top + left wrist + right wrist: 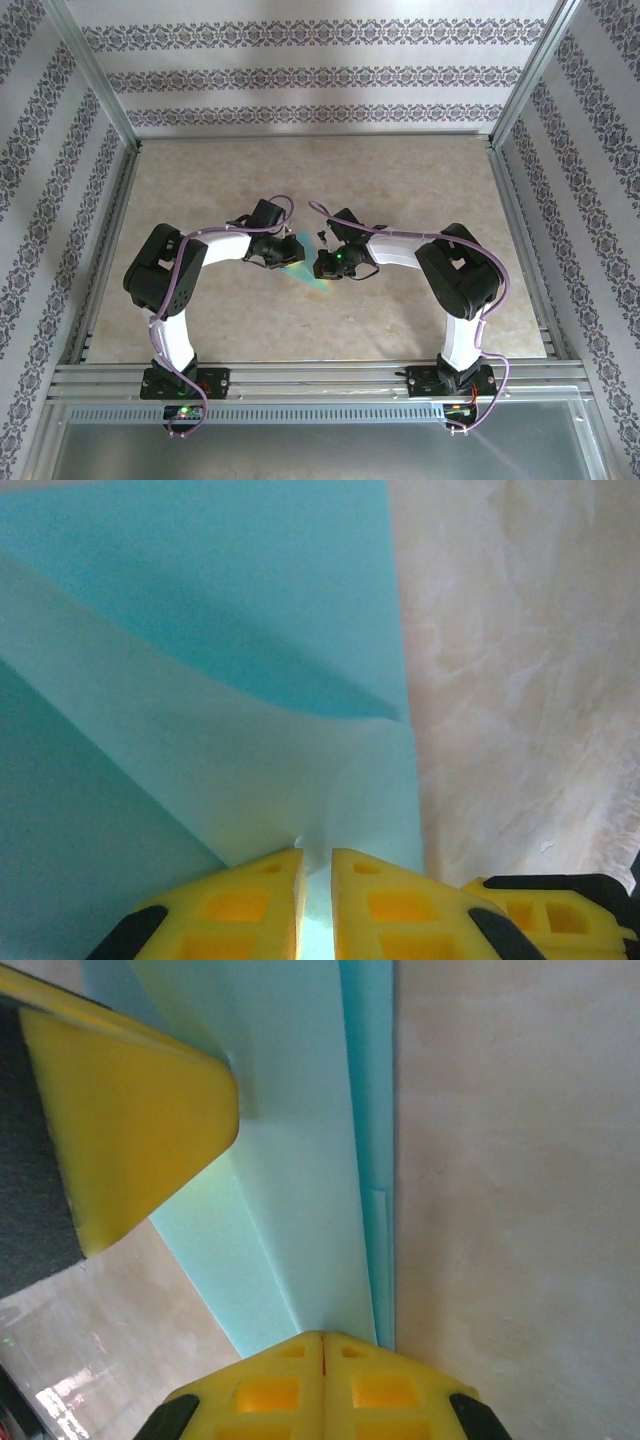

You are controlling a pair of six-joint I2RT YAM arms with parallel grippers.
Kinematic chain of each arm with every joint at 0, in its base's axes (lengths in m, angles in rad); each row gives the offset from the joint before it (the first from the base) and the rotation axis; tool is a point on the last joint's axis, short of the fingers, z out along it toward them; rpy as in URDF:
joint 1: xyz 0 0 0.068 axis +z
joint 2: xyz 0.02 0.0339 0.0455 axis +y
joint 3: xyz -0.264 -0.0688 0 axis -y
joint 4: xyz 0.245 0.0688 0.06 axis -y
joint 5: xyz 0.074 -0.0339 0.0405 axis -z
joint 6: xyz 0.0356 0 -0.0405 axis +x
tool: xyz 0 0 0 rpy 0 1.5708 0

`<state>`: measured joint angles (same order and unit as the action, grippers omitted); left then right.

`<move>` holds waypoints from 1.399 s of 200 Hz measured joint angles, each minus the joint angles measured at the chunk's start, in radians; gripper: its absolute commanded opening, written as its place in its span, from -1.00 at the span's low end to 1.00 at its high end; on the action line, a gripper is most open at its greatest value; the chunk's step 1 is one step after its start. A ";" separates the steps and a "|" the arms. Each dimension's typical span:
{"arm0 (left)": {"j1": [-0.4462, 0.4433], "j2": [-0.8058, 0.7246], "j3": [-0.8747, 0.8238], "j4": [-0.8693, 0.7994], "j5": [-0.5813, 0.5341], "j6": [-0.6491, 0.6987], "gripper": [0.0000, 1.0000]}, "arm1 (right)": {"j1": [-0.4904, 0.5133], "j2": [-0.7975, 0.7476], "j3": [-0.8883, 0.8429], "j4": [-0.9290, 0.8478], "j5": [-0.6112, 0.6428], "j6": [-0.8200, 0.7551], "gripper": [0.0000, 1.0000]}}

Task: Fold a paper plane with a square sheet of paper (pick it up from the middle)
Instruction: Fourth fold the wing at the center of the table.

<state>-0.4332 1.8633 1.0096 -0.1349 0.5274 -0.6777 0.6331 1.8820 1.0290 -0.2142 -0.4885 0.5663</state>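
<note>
The light-blue paper plane (303, 262) lies partly folded on the table between the two arms. In the left wrist view, a raised flap of the paper plane (230, 750) runs into the narrow gap of my left gripper (317, 855), which is partly open. The creased paper plane (300, 1160) narrows toward my right gripper (323, 1335), whose fingers are shut tight together over the paper's near end. From above, the left gripper (280, 255) and right gripper (322, 265) face each other across the paper.
The beige marbled table (400, 190) has metal rails along its sides and patterned walls around it. The left gripper's yellow finger (130, 1120) sits on the paper close to the right one. A right finger (560, 915) shows at the left wrist view's corner.
</note>
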 measured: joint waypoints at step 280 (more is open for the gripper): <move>0.066 -0.112 0.019 -0.042 0.034 0.002 -0.67 | 0.006 0.017 0.030 -0.045 0.009 -0.027 -0.94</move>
<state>-0.3672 1.7515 1.0290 -0.1768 0.5610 -0.6762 0.6395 1.8988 1.0592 -0.2588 -0.4793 0.5396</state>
